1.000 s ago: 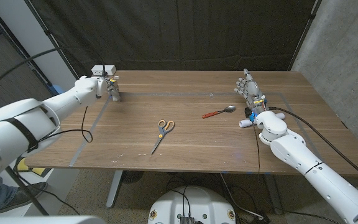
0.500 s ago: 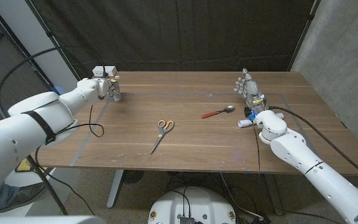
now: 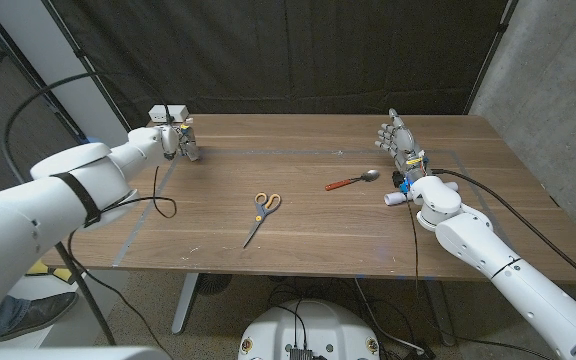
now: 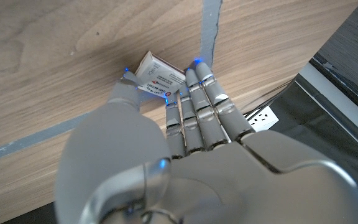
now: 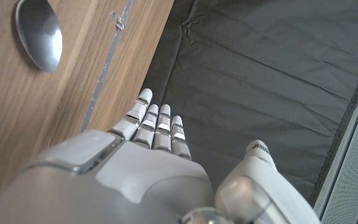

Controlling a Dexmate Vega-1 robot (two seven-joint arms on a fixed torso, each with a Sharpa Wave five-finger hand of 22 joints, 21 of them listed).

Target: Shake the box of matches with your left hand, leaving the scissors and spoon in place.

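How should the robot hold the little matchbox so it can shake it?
By its two short ends, coming from above. The small white cardboard matchbox is thin and flat, so the left hand pinches it between thumb and fingers, probably firmly enough for shaking.

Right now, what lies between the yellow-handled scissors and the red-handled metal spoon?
Only bare wooden table, seen in the head view, between the yellow-handled scissors and the red-handled metal spoon.
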